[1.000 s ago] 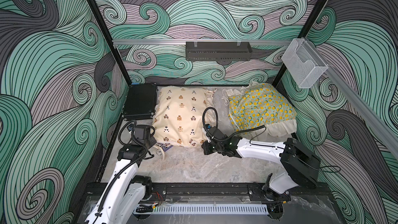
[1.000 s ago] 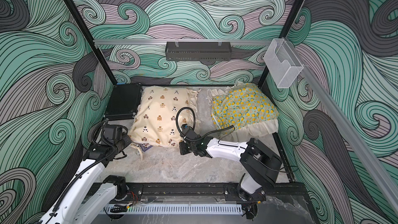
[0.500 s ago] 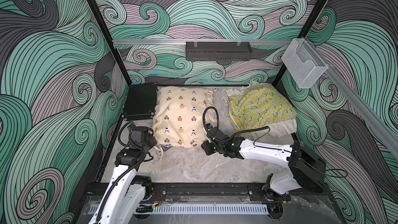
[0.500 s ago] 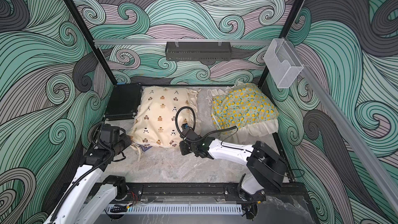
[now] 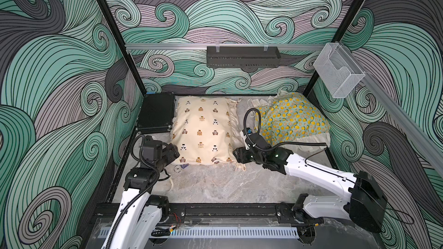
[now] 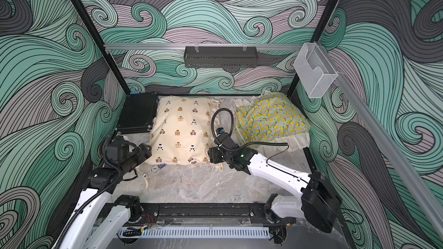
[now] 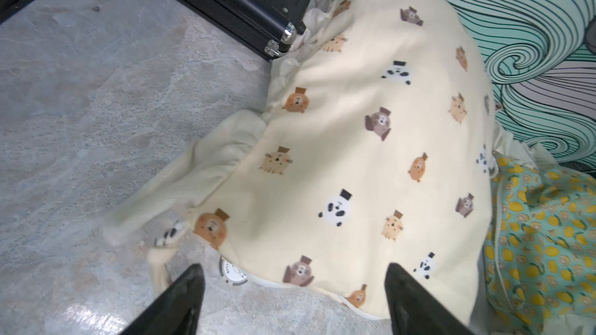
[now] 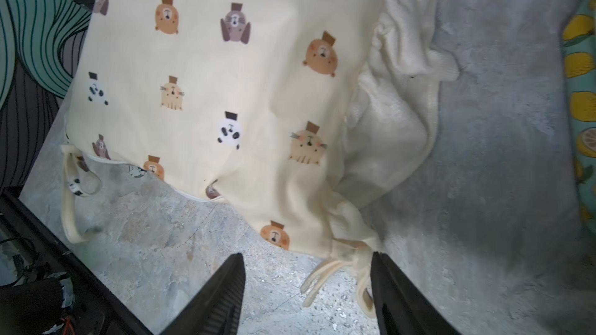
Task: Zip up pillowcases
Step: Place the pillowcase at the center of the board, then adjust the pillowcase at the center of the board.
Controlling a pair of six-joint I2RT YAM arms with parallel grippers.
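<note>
On the grey marbled tabletop [image 5: 215,188] lie, left to right across mid-frame, a black case [image 5: 155,113], cream pillowcase [image 5: 203,130] and lemon pillowcase [image 5: 292,118]. A round token [image 5: 177,169] lies just below the cream one.

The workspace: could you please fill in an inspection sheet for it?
Surface: grey marbled table.
Job's things: cream pillow and lemon pillow lie side by side, apart; zips not discernible.
Clutter: black case beside cream pillow; round token at its near edge.
Grippers: left gripper and right gripper open, at cream pillow's near corners, holding nothing.
Cables: right arm's cable passes over lemon pillow's edge.
Surroundings: wave-patterned walls, black rack, clear bin.
</note>
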